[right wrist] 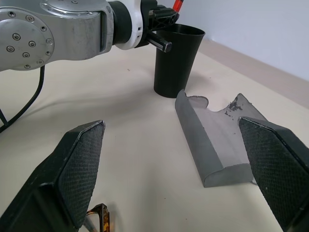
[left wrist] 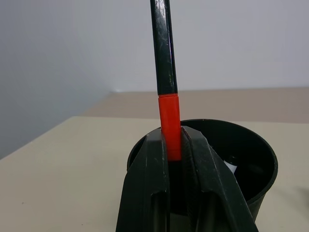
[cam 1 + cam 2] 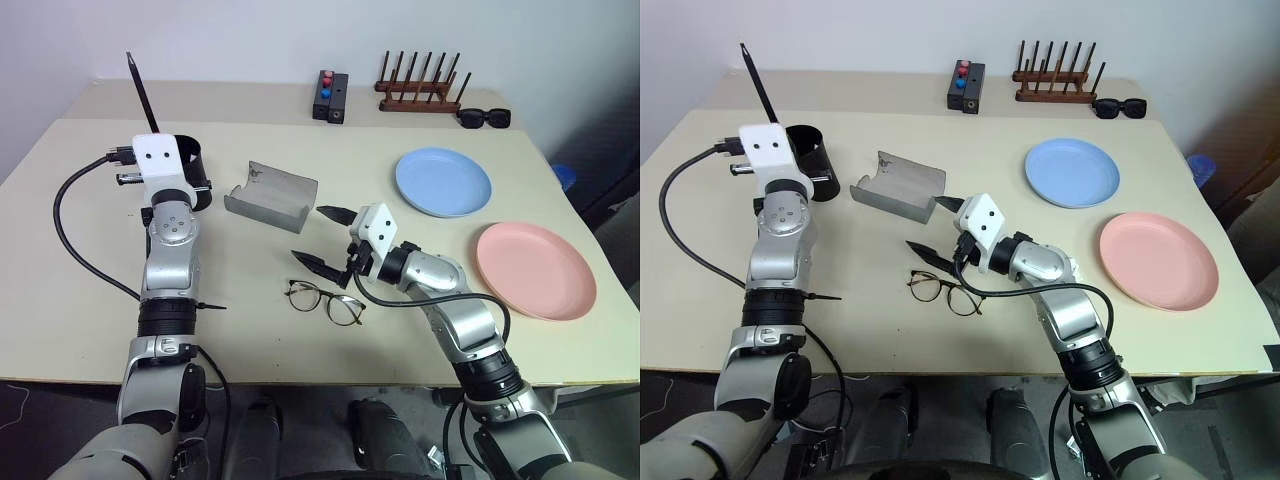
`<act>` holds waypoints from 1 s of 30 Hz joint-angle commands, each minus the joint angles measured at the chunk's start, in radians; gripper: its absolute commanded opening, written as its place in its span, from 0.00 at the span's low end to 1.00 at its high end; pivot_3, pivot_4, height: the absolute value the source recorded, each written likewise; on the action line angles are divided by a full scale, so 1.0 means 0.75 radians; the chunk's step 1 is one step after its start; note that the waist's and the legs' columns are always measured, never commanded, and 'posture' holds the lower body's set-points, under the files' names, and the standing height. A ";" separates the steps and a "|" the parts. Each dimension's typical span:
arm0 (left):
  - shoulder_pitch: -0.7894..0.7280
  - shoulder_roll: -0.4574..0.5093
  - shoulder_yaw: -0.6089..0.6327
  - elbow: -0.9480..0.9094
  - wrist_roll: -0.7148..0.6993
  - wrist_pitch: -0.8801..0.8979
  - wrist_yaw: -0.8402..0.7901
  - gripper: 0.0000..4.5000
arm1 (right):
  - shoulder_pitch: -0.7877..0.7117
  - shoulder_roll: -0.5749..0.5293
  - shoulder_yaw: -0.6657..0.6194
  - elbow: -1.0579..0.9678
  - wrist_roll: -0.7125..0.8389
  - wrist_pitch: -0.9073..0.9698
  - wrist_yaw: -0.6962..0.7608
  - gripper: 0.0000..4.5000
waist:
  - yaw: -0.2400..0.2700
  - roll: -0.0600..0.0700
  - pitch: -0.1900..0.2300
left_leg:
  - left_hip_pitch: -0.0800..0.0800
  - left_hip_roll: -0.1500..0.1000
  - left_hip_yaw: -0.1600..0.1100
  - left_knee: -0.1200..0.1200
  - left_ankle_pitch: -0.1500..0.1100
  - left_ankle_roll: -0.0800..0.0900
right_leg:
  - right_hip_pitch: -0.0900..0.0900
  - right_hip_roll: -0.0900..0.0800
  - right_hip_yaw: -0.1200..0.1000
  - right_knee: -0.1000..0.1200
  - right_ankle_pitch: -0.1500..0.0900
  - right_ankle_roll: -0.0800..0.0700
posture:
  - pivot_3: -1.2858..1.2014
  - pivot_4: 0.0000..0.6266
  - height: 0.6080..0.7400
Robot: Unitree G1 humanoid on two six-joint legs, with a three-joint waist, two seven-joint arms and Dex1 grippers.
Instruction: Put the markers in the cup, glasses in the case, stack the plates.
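The beige table [image 3: 90, 300] carries everything. Taking its middle as the clock's centre, the salmon pink plate [image 3: 535, 270] lies at about 3 o'clock near the edge, and the light blue plate [image 3: 443, 181] lies apart from it at about 2 o'clock; they are not stacked.

The grey felt case [image 3: 272, 194] sits open just above centre, toward 12 o'clock, its flap raised. The black cup [image 3: 812, 160] stands upright at about 10 o'clock, close beside the case.

The left gripper [image 2: 175, 159] is at the cup's near rim, its two black fingers [image 2: 152, 188] closed on the red cap of the black-bodied marker [image 2: 164, 46]. The marker stands nearly upright, its black end rising well above the cup, its cap over the cup's mouth. Inside the cup a bit of white shows; what it is cannot be told.

The right gripper [image 3: 322, 238] hovers near centre, its jaws wide apart and holding nothing, pointing toward 10 o'clock at the case. The wire-frame glasses [image 3: 325, 300] lie flat on the table at about 6 o'clock of that gripper, just beside its lower finger and outside the case.

Along the far edge, a wooden peg rack [image 3: 420, 82] stands at 1 o'clock, black sunglasses [image 3: 485, 118] just to its right, and a small black box with red and blue buttons [image 3: 330, 96] at 12 o'clock.
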 commanded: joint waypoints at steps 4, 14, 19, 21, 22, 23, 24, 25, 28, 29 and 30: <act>-0.016 0.011 -0.003 -0.033 0.020 -0.011 0.014 0.70 | -0.006 0.006 -0.001 -0.038 0.007 -0.013 0.000 1.00 | 0.000 0.000 0.000 | 0.000 0.000 0.000 0.000 0.000 0.000 | 0.000 0.000 0.000 0.000 0.000 0.000 | 0.52 0.24 1.00; -0.018 0.016 -0.004 -0.022 0.026 -0.003 0.022 0.70 | -0.006 0.008 0.001 -0.036 0.007 -0.015 -0.001 1.00 | 0.000 0.000 0.000 | 0.000 0.000 0.000 0.000 0.000 0.000 | 0.000 0.000 0.000 0.000 0.000 0.000 | 0.52 0.24 1.00; -0.023 0.019 0.000 -0.012 0.026 0.002 0.026 0.70 | -0.007 0.008 0.001 -0.034 0.007 -0.015 0.000 1.00 | 0.000 0.000 0.000 | 0.000 0.000 0.000 0.000 0.000 0.000 | 0.000 0.000 0.000 0.000 0.000 0.000 | 0.52 0.24 1.00; -0.024 0.020 0.001 -0.009 0.025 0.002 0.027 0.70 | -0.007 0.009 0.001 -0.033 0.007 -0.015 0.000 1.00 | 0.000 0.000 0.000 | 0.000 0.000 0.000 0.000 0.000 0.000 | 0.000 0.000 0.000 0.000 0.000 0.000 | 0.52 0.24 1.00; -0.025 0.020 0.002 -0.007 0.025 0.003 0.027 0.70 | -0.007 0.009 0.001 -0.033 0.006 -0.015 0.000 1.00 | 0.000 0.000 0.000 | 0.000 0.000 0.000 0.000 0.000 0.000 | 0.000 0.000 0.000 0.000 0.000 0.000 | 0.52 0.24 1.00; -0.026 0.021 0.003 -0.006 0.025 0.002 0.028 0.70 | -0.007 0.009 0.001 -0.032 0.006 -0.016 0.000 1.00 | 0.000 0.000 0.000 | 0.000 0.000 0.000 0.000 0.000 0.000 | 0.000 0.000 0.000 0.000 0.000 0.000 | 0.52 0.24 1.00; -0.028 0.023 0.005 -0.004 0.024 0.002 0.030 0.70 | -0.007 0.009 0.001 -0.032 0.006 -0.015 -0.001 1.00 | 0.000 0.000 0.000 | 0.000 0.000 0.000 0.000 0.000 0.000 | 0.000 0.000 0.000 0.000 0.000 0.000 | 0.52 0.24 1.00; -0.029 0.024 0.006 -0.002 0.024 0.002 0.032 0.70 | -0.007 0.009 0.001 -0.033 0.006 -0.015 -0.001 1.00 | 0.000 0.000 0.000 | 0.000 0.000 0.000 0.000 0.000 0.000 | 0.000 0.000 0.000 0.000 0.000 0.000 | 0.52 0.24 1.00; -0.045 0.035 0.028 0.012 0.015 0.001 0.050 0.70 | -0.008 0.009 0.001 -0.032 0.006 -0.015 -0.001 1.00 | 0.000 0.000 0.000 | 0.000 0.000 0.000 0.000 0.000 0.000 | 0.000 0.000 0.000 0.000 0.000 0.000 | 0.52 0.24 1.00; -0.053 0.038 0.038 0.018 0.010 -0.002 0.058 0.70 | -0.008 0.009 0.000 -0.032 0.006 -0.015 -0.001 1.00 | 0.000 0.000 0.000 | 0.000 0.000 0.000 0.000 0.000 0.000 | 0.000 0.000 0.000 0.000 0.000 0.000 | 0.52 0.24 1.00; -0.060 0.041 0.047 0.023 0.004 -0.006 0.064 0.70 | -0.008 0.009 0.000 -0.032 0.005 -0.015 -0.001 1.00 | 0.000 0.000 0.000 | 0.000 0.000 0.000 0.000 0.000 0.000 | 0.000 0.000 0.000 0.000 0.000 0.000 | 0.52 0.24 1.00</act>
